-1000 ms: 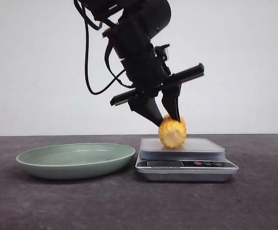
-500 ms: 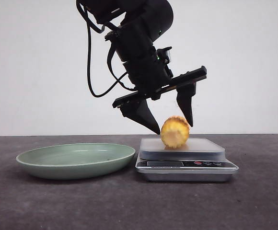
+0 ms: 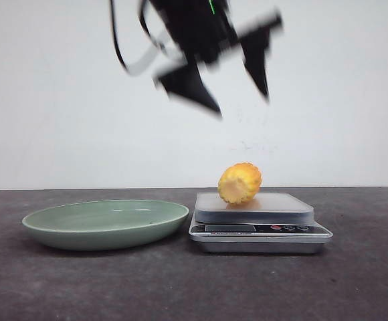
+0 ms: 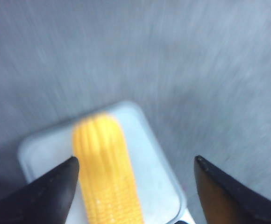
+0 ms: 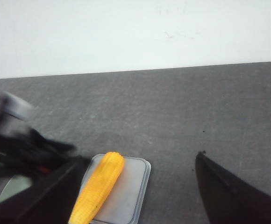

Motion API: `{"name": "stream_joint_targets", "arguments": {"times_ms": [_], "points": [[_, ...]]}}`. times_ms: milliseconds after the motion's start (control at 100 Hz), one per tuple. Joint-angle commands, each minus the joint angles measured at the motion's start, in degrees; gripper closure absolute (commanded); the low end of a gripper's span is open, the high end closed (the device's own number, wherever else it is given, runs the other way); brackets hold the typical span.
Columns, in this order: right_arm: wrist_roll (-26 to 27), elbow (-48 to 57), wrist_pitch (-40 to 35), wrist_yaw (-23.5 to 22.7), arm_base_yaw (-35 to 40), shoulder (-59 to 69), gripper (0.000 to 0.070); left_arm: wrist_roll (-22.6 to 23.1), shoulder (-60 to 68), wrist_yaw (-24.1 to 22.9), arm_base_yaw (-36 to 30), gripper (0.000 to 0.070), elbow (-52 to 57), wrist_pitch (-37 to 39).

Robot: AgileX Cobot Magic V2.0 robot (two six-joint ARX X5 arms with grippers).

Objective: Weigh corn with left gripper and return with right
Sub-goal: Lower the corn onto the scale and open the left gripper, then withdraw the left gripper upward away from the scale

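Observation:
The corn, a yellow-orange cob, lies alone on the platform of the silver kitchen scale, nothing touching it. My left gripper hangs well above it, blurred by motion, open and holding nothing. In the left wrist view the corn rests on the scale below the spread left gripper. The right wrist view shows the corn lengthwise on the scale. The right gripper is open and empty, off to one side of the scale. The right arm is out of the front view.
A shallow green plate sits on the dark table to the left of the scale. The blurred left arm crosses the right wrist view beside the scale. A white wall stands behind the table.
The left gripper opened, let go of the corn on the scale, then rose quickly. The corn stays on the platform, rolled slightly.

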Motion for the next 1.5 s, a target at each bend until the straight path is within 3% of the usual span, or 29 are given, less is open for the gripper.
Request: {"name": "stream_joint_targets", "arguments": {"times_ms": [0, 190, 480, 700, 1160, 1300, 1490], "points": [[-0.46, 1.27, 0.39, 0.15, 0.17, 0.33, 0.0218, 4.33, -3.56, -1.95, 1.44, 0.0226, 1.62, -2.16], [-0.44, 1.27, 0.35, -0.26, 0.2, 0.33, 0.0218, 7.89, -16.13, -4.66, 8.44, 0.0226, 1.62, -13.33], [-0.59, 1.27, 0.17, -0.26, 0.2, 0.33, 0.0218, 10.45, -37.18, -4.7, 20.85, 0.023, 1.6, -25.99], [-0.68, 1.27, -0.2, -0.26, 0.33, 0.33, 0.0218, 11.89, -54.75, -7.58, 24.76, 0.023, 1.25, -37.57], [-0.9, 1.27, -0.5, -0.22, 4.59, 0.33, 0.0218, 2.78, -85.18, -12.22, 24.76, 0.023, -7.72, -55.45], [-0.87, 1.27, -1.11, -0.22, 5.64, 0.33, 0.0218, 0.02, -92.56, -11.39, 24.76, 0.023, -16.55, -54.34], [-1.44, 1.27, -0.79, -0.07, 6.71, 0.42, 0.0217, 0.04, -98.36, -6.93, 24.92, 0.023, -28.59, -48.22]]}}
